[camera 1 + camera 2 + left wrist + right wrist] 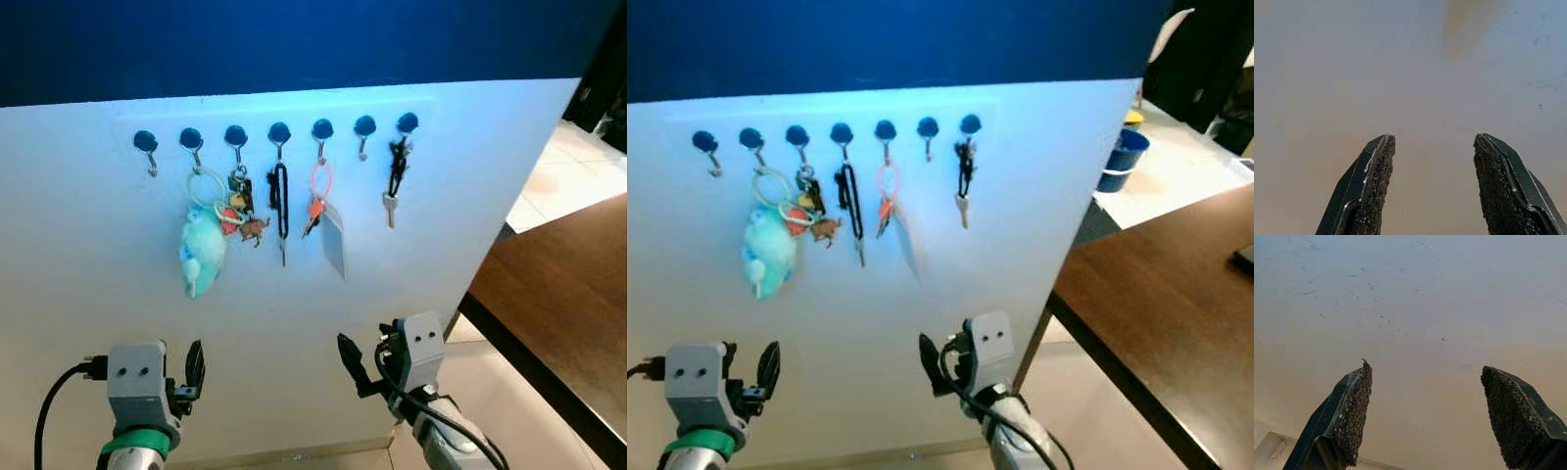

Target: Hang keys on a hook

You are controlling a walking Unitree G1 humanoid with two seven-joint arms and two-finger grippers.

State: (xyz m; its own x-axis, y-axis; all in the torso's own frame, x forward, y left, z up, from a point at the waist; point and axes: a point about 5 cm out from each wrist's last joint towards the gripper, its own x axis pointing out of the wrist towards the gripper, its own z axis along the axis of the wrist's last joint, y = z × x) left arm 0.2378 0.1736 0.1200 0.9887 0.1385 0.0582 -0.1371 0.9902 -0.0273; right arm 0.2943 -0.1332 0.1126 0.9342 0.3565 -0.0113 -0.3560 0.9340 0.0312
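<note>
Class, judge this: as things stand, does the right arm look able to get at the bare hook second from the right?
Probably yes: the right tool is open and holds nothing, and only bare white wall lies between it and the bare hook, which sits well above it.

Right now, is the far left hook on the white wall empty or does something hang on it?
Empty. The far left dark-capped metal hook is bare, while the next hook carries a ring with a turquoise plush toy.

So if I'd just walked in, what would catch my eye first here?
Probably the row of dark round hooks on the white wall, several hung with keys, and the fluffy turquoise toy dangling from the second hook from the left. Below, the left end effector and right end effector hang open, empty.
</note>
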